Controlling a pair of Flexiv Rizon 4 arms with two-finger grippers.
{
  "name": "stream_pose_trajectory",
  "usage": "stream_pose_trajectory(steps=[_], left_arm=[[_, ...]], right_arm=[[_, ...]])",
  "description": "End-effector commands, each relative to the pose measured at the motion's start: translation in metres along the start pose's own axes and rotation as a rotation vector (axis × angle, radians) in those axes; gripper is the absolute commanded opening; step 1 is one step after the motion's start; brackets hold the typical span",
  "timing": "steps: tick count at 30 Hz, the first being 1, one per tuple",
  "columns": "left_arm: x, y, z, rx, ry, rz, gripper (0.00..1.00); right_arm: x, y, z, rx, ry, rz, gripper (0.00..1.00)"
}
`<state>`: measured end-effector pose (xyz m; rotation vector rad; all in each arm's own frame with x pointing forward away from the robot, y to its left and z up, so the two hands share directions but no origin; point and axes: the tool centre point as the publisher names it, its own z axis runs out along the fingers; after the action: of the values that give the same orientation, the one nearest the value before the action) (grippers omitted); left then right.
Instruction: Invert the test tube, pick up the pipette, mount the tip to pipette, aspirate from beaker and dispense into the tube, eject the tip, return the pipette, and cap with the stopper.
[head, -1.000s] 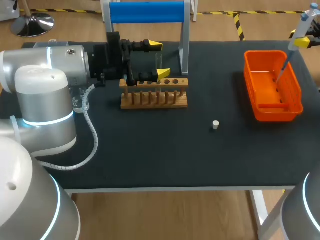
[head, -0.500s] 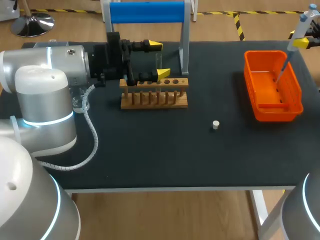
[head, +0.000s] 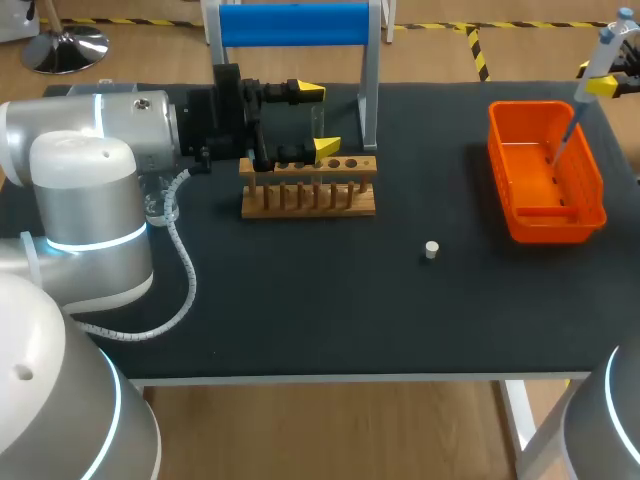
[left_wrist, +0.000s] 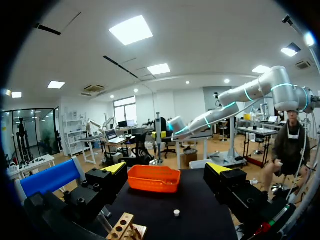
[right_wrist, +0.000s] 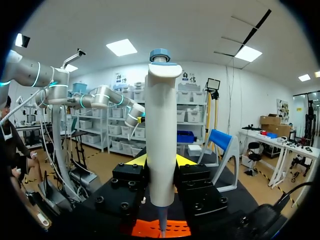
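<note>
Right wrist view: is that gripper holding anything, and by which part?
Yes: the right gripper is shut on the pipette, fingers clamping the lower part of its white body from both sides.

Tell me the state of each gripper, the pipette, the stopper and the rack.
left gripper, open, fingers wide apart
right gripper, shut on the pipette
pipette, held upright over the orange bin
stopper, loose on the table, capping nothing
rack, standing upright beside the left gripper
</note>
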<state>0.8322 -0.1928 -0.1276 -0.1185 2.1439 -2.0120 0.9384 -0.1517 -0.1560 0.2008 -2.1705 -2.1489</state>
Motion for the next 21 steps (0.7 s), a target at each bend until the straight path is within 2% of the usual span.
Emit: stream_pose_trajectory(steps=[1, 6, 16, 21], left_arm=[[0.001, 0.0, 0.0, 0.001, -0.003, 0.001, 1.0], [-0.016, -0.014, 0.037, -0.007, -0.017, -0.017, 1.0], [-0.051, -0.057, 0.128, -0.014, -0.046, -0.01, 1.0], [-0.063, -0.071, 0.168, -0.033, -0.045, -0.015, 1.0]], right_arm=[[0.001, 0.001, 0.0, 0.003, 0.0, -0.001, 0.0], [0.001, 0.001, 0.0, 0.003, 0.0, -0.001, 0.0], [0.001, 0.001, 0.0, 0.003, 0.0, -0.001, 0.0], [0.001, 0.001, 0.0, 0.003, 0.0, -0.001, 0.0]])
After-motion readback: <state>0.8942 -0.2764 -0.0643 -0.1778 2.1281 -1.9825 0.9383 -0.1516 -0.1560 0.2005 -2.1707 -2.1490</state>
